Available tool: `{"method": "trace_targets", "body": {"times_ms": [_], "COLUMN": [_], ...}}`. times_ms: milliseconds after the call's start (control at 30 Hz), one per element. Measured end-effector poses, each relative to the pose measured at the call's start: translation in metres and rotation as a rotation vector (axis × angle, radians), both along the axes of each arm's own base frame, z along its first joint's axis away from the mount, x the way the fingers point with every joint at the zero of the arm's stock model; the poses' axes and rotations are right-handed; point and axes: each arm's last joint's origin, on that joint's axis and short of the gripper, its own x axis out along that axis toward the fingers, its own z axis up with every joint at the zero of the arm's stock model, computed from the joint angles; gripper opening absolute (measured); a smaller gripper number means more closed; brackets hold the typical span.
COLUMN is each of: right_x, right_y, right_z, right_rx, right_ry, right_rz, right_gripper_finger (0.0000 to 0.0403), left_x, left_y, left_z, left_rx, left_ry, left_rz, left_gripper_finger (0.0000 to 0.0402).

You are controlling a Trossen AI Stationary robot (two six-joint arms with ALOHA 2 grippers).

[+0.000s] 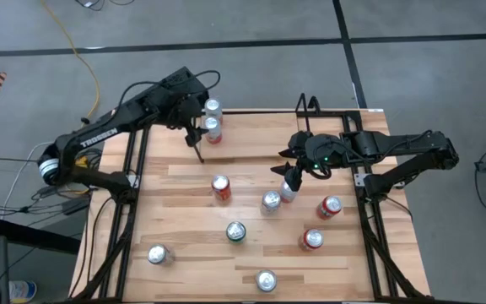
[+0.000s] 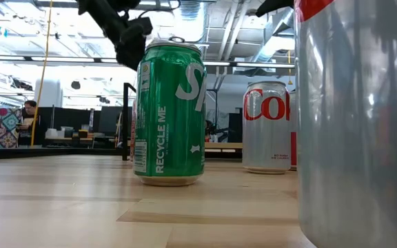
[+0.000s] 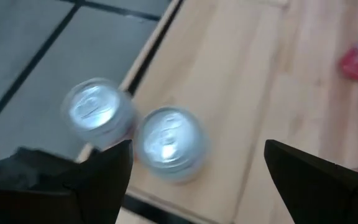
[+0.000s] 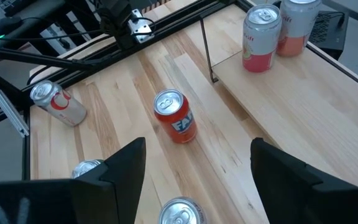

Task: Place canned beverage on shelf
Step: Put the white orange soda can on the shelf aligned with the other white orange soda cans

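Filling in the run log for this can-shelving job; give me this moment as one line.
left gripper: open, above two cans on shelf | right gripper: open, over table cans, nothing held | loose cans on table

- grey concrete floor (image 1: 226, 29) surrounds the table, crossed by dark seams.
- a yellow cable (image 1: 81, 61) trails over the floor at 11 o'clock.
- black cables (image 1: 19, 198) lie tangled at 9 o'clock.
- low view: bright ceiling lights (image 2: 19, 34), exposed ducts, dark desks, a seated person (image 2: 27, 114) at 9 o'clock.
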Motion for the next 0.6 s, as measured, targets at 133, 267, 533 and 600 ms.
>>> {"method": "trace_targets", "body": {"times_ms": [133, 267, 533, 600], "right_x": [0.000, 0.000, -0.004, -0.007], "right_y": [0.000, 0.001, 0.007, 0.010], "right_z": [0.000, 0.000, -0.004, -0.008], "right_rx": [0.000, 0.000, -0.006, -0.007], "right_ry": [0.000, 0.000, 0.057, 0.104], "right_rz": [0.000, 0.004, 0.028, 0.037], "right_gripper_finger": [0.0265, 0.0265, 0.0265, 0.0265], "left_x": [0.006, 0.016, 0.038, 0.042], "left_y": [-0.010, -0.027, -0.084, -0.098], "left_z": [0.001, 0.001, 0.000, 0.000], "left_rx": [-0.014, -0.077, -0.150, -0.168], "left_ry": [-0.010, -0.041, -0.049, -0.051], "left_rz": [-0.034, -0.119, -0.413, -0.455], "left_gripper_finger": [0.0331, 0.0297, 0.0268, 0.0268]}}
